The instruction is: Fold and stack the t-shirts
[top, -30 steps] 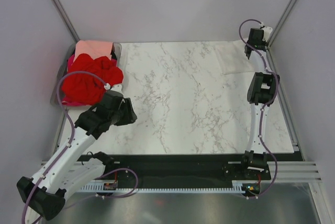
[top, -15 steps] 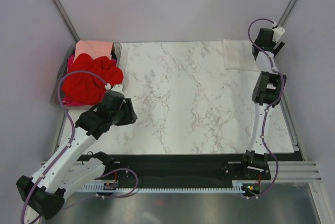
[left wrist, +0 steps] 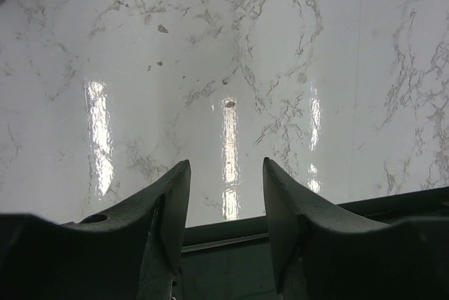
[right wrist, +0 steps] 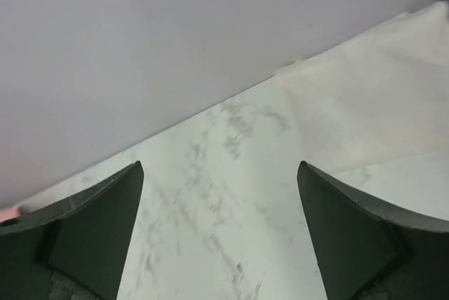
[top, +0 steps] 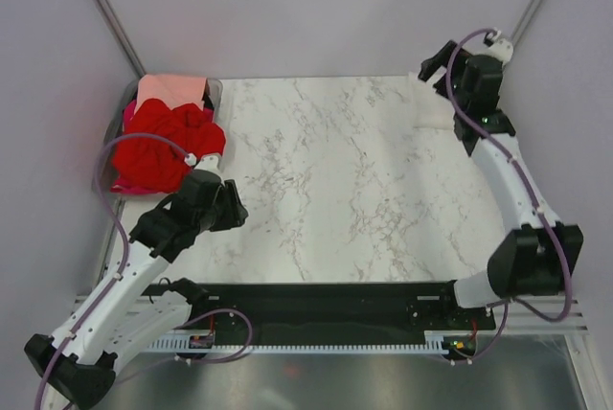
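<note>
Right pincer point(right wrist: 219, 168) just sprang wide and pulled back from the cream tee point(right wrist: 372, 104), which lies flat at the far right corner of the desk point(top: 364, 190). Red tees point(top: 163, 147) and the salmon one point(top: 170, 91) sit heaped in the bin point(top: 215, 92) far left. My left pincer point(left wrist: 224, 174) hovers half spread, gripping nothing, over the desk's near left.

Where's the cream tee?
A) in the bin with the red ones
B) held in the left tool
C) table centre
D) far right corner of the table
D: the cream tee lies flat at the table's far right corner, just ahead of the open right tool; the red tees sit far left.
</note>
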Robot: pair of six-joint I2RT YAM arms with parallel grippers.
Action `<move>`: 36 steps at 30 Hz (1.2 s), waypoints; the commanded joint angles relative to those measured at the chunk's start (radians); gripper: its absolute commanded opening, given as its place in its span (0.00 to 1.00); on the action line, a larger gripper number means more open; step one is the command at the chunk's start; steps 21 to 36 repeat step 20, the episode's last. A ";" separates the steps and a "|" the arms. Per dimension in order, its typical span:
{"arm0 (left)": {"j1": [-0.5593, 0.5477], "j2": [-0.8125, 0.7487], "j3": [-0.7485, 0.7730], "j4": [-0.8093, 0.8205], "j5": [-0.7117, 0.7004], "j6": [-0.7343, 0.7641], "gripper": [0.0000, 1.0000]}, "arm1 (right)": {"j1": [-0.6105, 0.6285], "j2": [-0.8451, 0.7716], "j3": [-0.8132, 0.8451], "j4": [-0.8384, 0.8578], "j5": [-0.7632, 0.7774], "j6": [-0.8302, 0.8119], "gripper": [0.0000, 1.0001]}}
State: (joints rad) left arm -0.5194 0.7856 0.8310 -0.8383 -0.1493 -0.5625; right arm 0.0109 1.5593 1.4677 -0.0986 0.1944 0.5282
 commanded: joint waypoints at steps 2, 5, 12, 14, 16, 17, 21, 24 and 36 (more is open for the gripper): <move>-0.005 -0.028 0.019 0.001 -0.018 -0.008 0.53 | 0.064 -0.264 -0.471 0.009 -0.233 0.026 0.98; -0.005 -0.051 0.020 0.004 -0.010 -0.007 0.53 | 0.064 -0.362 -0.605 -0.010 -0.260 0.010 0.98; -0.005 -0.094 0.037 0.013 -0.029 0.010 0.53 | 0.064 -0.559 -0.756 -0.113 -0.291 -0.072 0.98; -0.005 -0.136 0.052 0.019 -0.032 0.024 0.54 | 0.064 -0.582 -0.742 -0.154 -0.285 -0.095 0.98; -0.005 -0.184 0.054 0.034 -0.045 0.039 0.56 | 0.064 -0.626 -0.742 -0.165 -0.283 -0.105 0.98; -0.005 -0.212 0.045 0.069 -0.056 0.056 0.57 | 0.064 -0.642 -0.744 -0.165 -0.283 -0.111 0.98; -0.005 -0.353 -0.038 0.174 -0.056 0.095 0.60 | 0.064 -0.686 -0.759 -0.141 -0.270 -0.102 0.98; -0.005 -0.353 -0.038 0.174 -0.056 0.095 0.60 | 0.064 -0.686 -0.759 -0.141 -0.270 -0.102 0.98; -0.005 -0.353 -0.038 0.174 -0.056 0.095 0.60 | 0.064 -0.686 -0.759 -0.141 -0.270 -0.102 0.98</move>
